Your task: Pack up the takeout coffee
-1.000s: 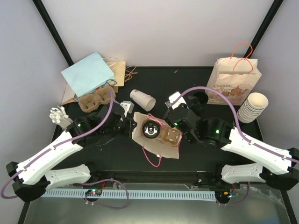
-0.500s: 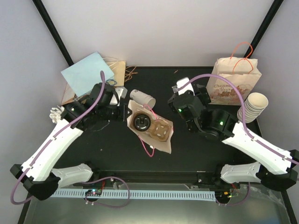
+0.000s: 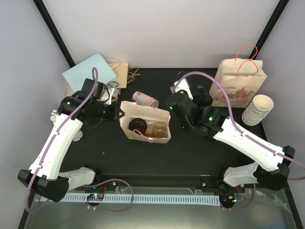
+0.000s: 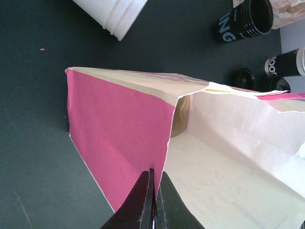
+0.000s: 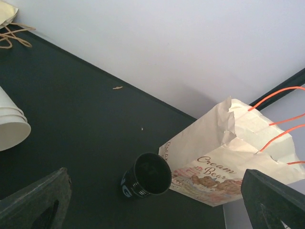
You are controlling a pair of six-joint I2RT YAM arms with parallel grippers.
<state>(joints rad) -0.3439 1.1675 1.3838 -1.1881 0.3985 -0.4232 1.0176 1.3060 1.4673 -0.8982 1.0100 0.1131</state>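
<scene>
Paper bag [image 3: 143,109]: thin, creased kraft stock, cream inside, one outer panel pink, standing at mid-table with its mouth open. Inside sit a brown moulded-pulp cup carrier [image 3: 157,130] and a cup with a glossy black lid [image 3: 138,124].

My left gripper [image 4: 154,183] is pressed together on the bag's left wall at the rim, one finger inside and one on the pink panel. My right gripper [image 5: 153,180] stands spread wide, holding nothing, just beyond the bag's right end and facing the back wall.

Around the bag:
- a white paper cup [image 3: 144,99] lies on its side just behind it;
- a black printed cup [image 5: 145,176] stands in front of the right fingers;
- a printed paper bag with orange handles [image 3: 238,86] stands beside that cup;
- a stack of cream cups [image 3: 257,109] sits at the right edge.
</scene>
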